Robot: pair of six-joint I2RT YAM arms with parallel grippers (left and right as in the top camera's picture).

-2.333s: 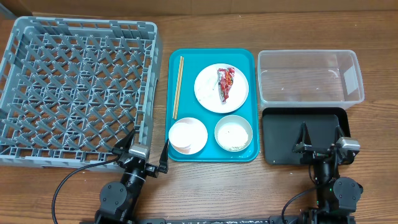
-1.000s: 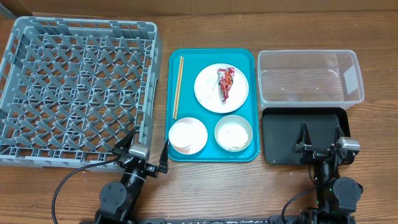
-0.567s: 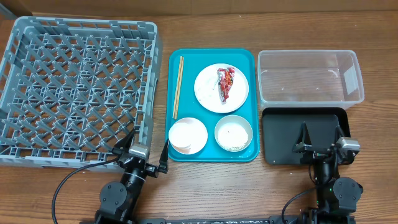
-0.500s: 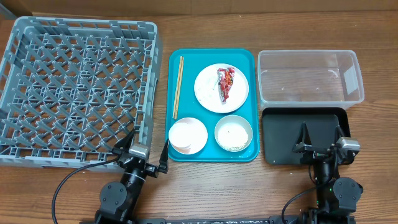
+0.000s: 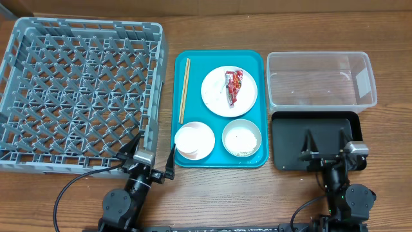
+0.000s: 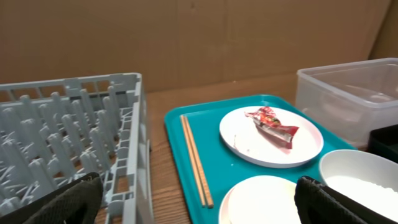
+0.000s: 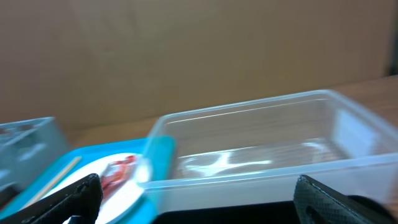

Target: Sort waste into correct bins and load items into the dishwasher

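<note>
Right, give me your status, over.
Both open: left gripper by the rack, right gripper over the black tray. Snack wrapper on the plate, nothing sorted yet. Nothing blocking the teal tray.

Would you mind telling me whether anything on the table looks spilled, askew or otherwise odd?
Nothing stands out. The red wrapper lies crumpled on the plate, rice sits inside the white bowl, and the chopsticks lie straight on the teal tray; nothing is spilled or tipped.
</note>
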